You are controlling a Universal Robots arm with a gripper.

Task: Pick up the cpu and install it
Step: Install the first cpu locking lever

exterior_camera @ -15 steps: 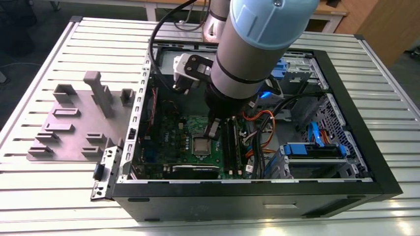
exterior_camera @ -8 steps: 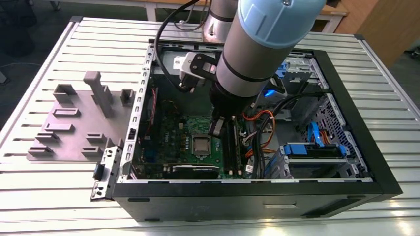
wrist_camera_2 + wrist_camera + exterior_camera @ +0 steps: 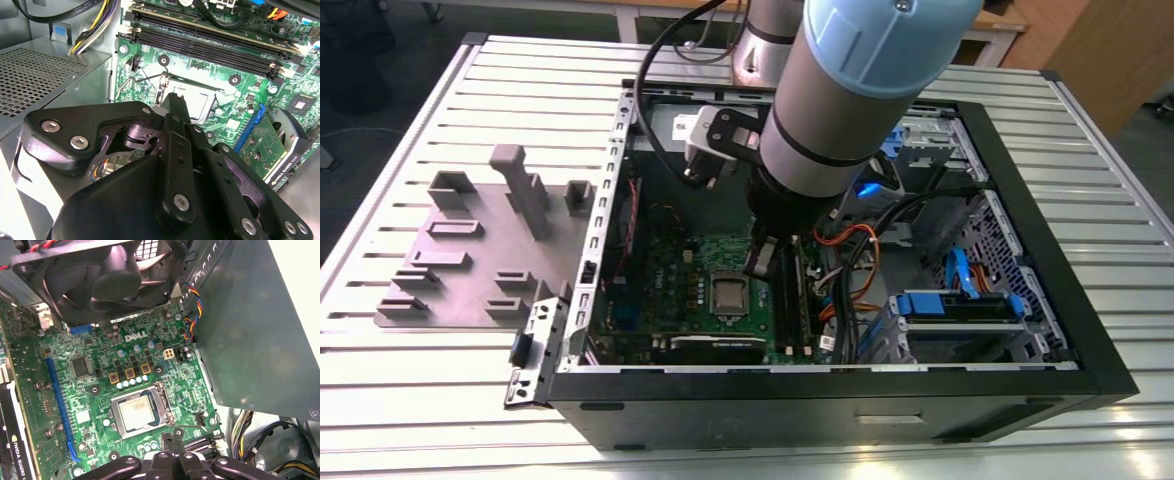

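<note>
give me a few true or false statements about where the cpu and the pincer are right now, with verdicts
1. The cpu lies in the socket on the green motherboard. True.
2. The pincer holds the cpu up above the case. False: the cpu sits in the socket, apart from the pincer, in the first wrist view.
3. The arm reaches down into the open computer case. True.
4. The motherboard lies out on the slatted table. False: it is mounted inside the case.
5. A black fan sits near the socket. True.
</note>
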